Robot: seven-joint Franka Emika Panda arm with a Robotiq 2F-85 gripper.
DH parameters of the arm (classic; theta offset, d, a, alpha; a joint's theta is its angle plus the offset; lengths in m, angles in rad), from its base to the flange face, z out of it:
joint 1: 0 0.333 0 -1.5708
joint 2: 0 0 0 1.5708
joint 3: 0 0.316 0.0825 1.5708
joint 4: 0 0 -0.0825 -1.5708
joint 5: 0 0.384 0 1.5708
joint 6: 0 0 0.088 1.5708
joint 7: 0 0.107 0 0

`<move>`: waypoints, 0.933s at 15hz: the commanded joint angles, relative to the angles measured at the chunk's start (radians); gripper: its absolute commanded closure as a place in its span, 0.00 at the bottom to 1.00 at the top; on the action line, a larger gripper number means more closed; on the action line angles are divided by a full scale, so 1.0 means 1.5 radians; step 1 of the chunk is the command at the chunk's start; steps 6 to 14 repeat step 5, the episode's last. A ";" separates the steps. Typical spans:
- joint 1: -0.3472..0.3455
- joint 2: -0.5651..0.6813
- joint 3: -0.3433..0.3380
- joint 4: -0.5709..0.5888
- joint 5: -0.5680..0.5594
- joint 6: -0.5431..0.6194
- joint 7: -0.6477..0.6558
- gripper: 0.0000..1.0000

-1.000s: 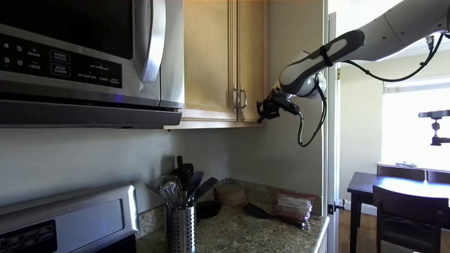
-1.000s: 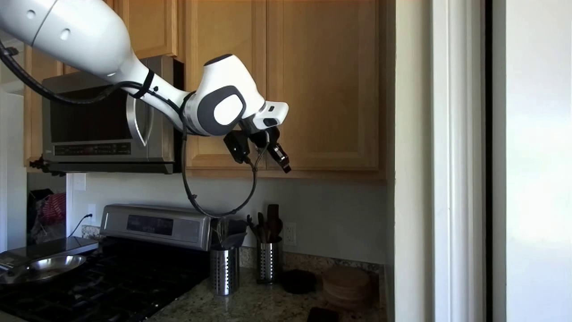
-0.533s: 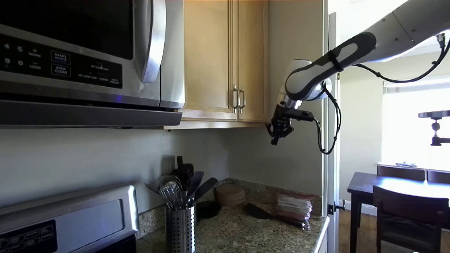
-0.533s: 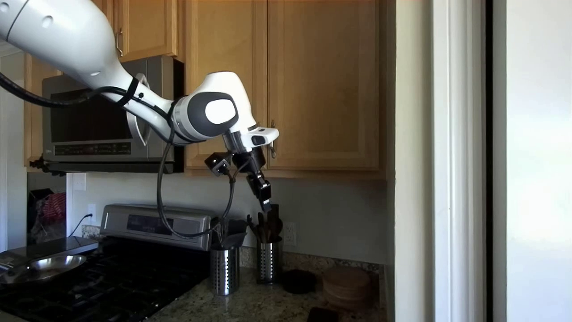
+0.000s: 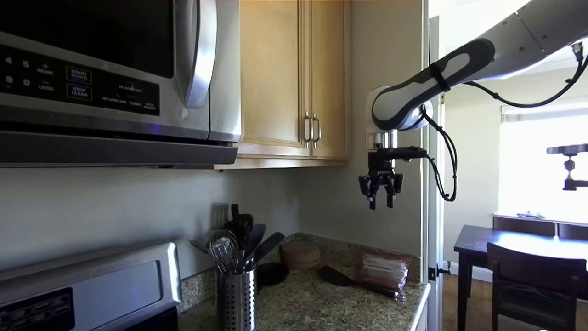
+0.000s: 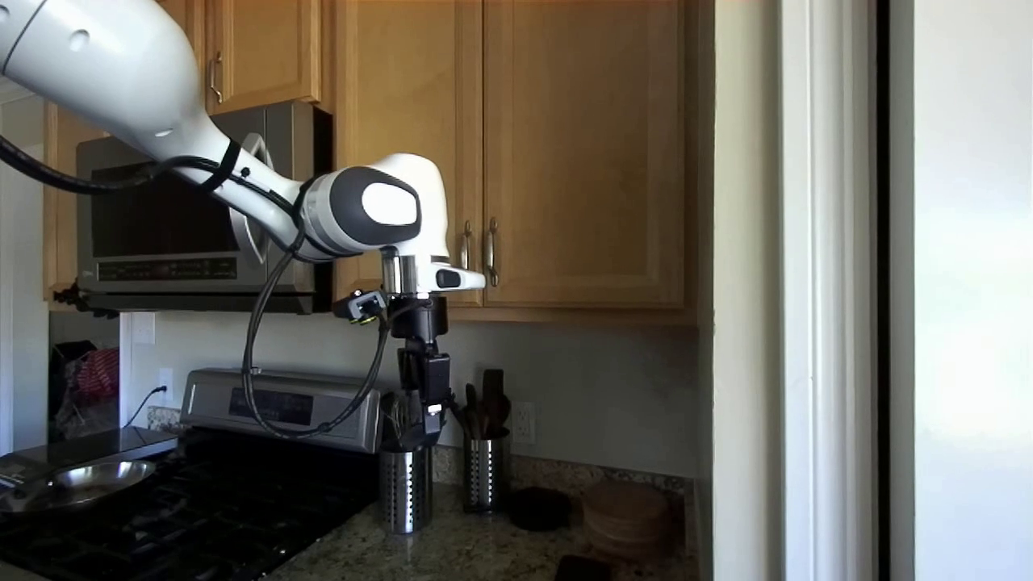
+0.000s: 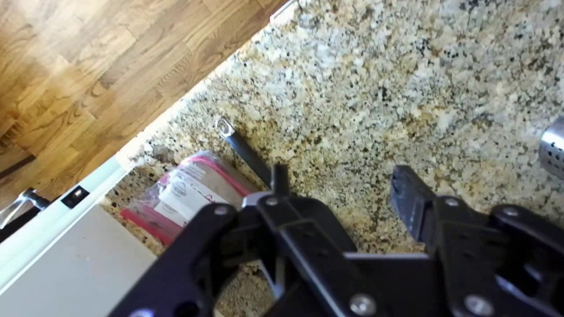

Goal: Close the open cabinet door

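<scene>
Two fingers [image 5: 390, 201] (parted, pointing down) hang lower than the cabinet door [image 6: 583, 161].

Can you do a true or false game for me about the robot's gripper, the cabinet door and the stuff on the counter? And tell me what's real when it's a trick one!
1. The gripper is open and holds nothing. True.
2. The cabinet door with a handle along its left edge is wide open. False: that door looks shut.
3. The gripper is squeezing that handle. False: it hangs lower down, apart from the handle.
4. A whisk stands in a metal holder with holes. True.
5. A red-edged package lies on the counter. True.
</scene>
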 commanded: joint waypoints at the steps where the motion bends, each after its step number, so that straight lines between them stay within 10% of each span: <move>1: 0.004 -0.016 -0.001 -0.009 -0.015 -0.051 -0.004 0.08; 2: 0.004 0.000 -0.004 0.002 -0.002 -0.028 0.000 0.26; 5: 0.004 0.000 -0.004 0.001 -0.002 -0.036 0.000 0.08; 14: 0.004 0.000 -0.004 0.001 -0.002 -0.036 0.000 0.08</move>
